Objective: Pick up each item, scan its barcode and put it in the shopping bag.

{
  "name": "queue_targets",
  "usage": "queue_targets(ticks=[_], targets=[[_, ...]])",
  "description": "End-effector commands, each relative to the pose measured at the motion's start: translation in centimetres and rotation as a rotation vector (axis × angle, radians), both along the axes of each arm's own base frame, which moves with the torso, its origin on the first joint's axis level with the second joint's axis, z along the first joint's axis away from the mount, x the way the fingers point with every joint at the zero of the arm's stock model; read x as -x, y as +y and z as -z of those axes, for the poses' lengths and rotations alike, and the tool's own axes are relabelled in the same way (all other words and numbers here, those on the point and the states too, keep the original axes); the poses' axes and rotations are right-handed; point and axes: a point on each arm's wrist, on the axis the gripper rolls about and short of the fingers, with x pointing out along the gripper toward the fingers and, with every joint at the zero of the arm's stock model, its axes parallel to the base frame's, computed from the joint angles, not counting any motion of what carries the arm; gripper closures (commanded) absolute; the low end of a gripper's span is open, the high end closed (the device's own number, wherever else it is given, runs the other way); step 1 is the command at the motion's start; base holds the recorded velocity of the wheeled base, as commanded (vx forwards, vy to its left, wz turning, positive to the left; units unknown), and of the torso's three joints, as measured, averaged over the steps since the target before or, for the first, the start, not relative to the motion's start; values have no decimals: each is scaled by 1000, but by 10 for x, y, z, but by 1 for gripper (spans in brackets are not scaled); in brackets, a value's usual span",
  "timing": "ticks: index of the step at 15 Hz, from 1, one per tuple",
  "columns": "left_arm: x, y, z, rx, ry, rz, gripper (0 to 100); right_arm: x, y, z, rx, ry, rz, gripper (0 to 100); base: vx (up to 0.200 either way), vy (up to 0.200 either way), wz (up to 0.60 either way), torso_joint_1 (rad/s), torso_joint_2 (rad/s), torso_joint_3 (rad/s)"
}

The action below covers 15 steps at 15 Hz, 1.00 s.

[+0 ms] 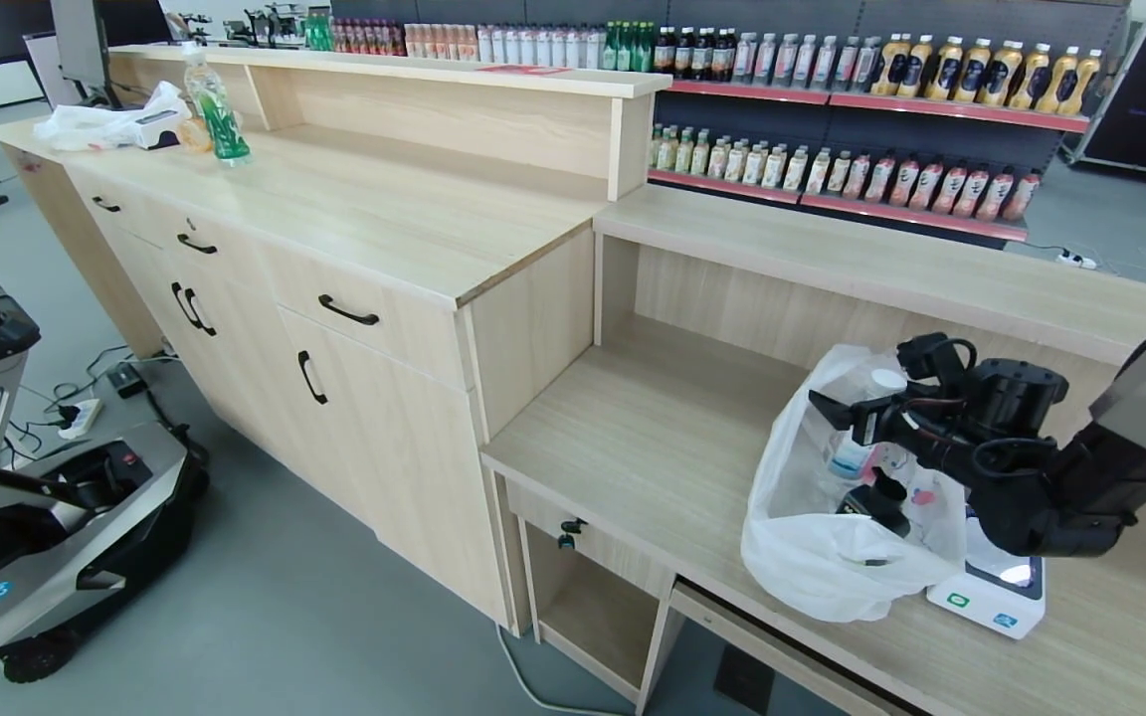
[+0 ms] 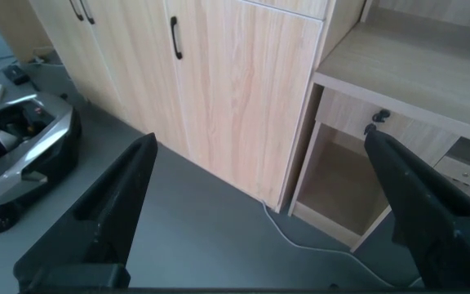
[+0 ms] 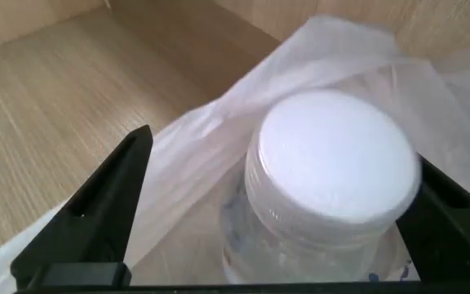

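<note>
Our right gripper (image 1: 844, 452) hangs in the mouth of the white plastic shopping bag (image 1: 812, 557) on the lower counter (image 1: 653, 428); its jaws are spread wide to either side of a clear bottle with a white cap (image 3: 333, 163), which stands upright inside the bag, one finger plainly clear of it; a white scanner (image 1: 991, 597) sits just beside the bag; our left gripper (image 2: 259, 139) hangs low before the cabinet (image 2: 243, 82), jaws wide apart, holding nothing.
</note>
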Motion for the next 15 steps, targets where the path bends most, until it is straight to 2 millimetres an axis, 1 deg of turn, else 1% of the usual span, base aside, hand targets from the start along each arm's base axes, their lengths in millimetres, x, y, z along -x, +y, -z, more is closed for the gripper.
queue_targets(ticks=[1, 2, 3, 5, 6, 7, 8, 9, 10, 11, 12, 13, 15], targets=[[0, 0, 0, 0, 1, -1, 0, 12, 2, -46, 6, -80, -12, 0, 0, 0, 0, 0, 0, 0], [0, 0, 0, 0, -1, -1, 0, 22, 5, -60, 11, -78, -17, 0, 0, 0, 0, 0, 0, 0], [0, 0, 0, 0, -1, -1, 0, 36, 7, -74, 36, -73, -20, 0, 0, 0, 0, 0, 0, 0], [0, 0, 0, 0, -1, -1, 0, 72, 8, -99, 72, -63, -21, 0, 0, 0, 0, 0, 0, 0], [0, 0, 0, 0, 1, -1, 0, 88, 8, -106, 81, -69, -16, 0, 0, 0, 0, 0, 0, 0], [0, 0, 0, 0, -1, -1, 0, 108, 7, -111, 109, -78, 1, 0, 0, 0, 0, 0, 0, 0], [0, 0, 0, 0, -1, -1, 0, 121, -1, -111, 161, -83, 60, 0, 0, 0, 0, 0, 0, 0], [0, 0, 0, 0, -1, -1, 0, 132, -10, -115, 207, -94, 108, 0, 0, 0, -600, 2, -2, -2], [0, 0, 0, 0, -1, -1, 0, 139, -18, -118, 217, -94, 143, 0, 0, 0, -600, -7, 7, -2], [0, 0, 0, 0, -1, -1, 0, 142, -21, -120, 218, -95, 155, 0, 0, 0, -600, -2, 2, 7], [0, 0, 0, 0, 1, -1, 0, 157, -29, -126, 213, -84, 190, 0, 0, 0, -600, 2, -2, 2], [0, 0, 0, 0, -1, -1, 0, 169, -31, -129, 206, -64, 210, 0, 0, 0, -600, -7, -2, 7], [0, 0, 0, 0, 1, -1, 0, 188, -36, -127, 163, 10, 276, 0, 0, 0, -600, 7, -2, 5]])
